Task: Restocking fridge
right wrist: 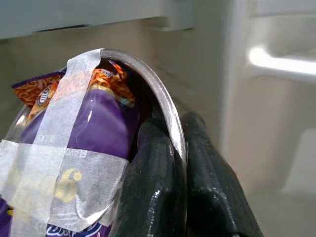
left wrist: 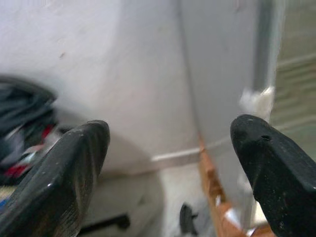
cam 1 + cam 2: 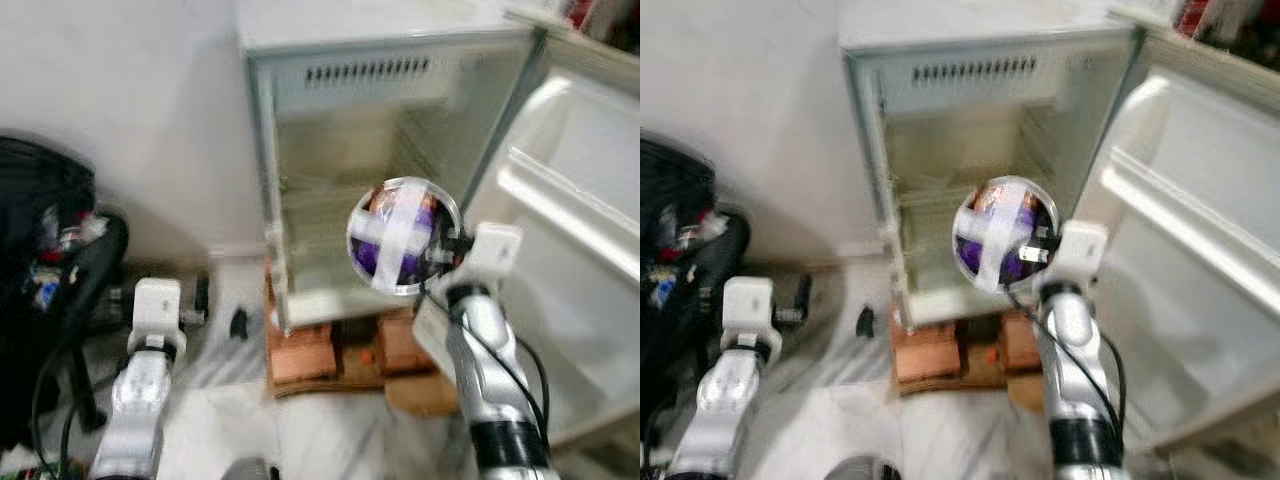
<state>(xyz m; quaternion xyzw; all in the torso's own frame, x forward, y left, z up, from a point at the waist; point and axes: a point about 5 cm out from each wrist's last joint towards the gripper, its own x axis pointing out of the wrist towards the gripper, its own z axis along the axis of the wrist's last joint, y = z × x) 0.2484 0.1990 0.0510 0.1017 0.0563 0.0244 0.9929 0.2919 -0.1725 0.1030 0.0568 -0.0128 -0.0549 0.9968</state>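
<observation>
My right gripper (image 1: 170, 163) pinches rim of round bowl (image 3: 404, 236): purple packet inside, white tape crossed over. Left gripper (image 2: 173, 163) wide open, holds nothing.

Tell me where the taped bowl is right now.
The taped bowl is held up by the right gripper at its rim, in front of the open fridge.

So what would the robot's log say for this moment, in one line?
right gripper: shut on bowl rim, raised before open fridge | left gripper: open, idle | bowl: taped, purple packet inside
</observation>
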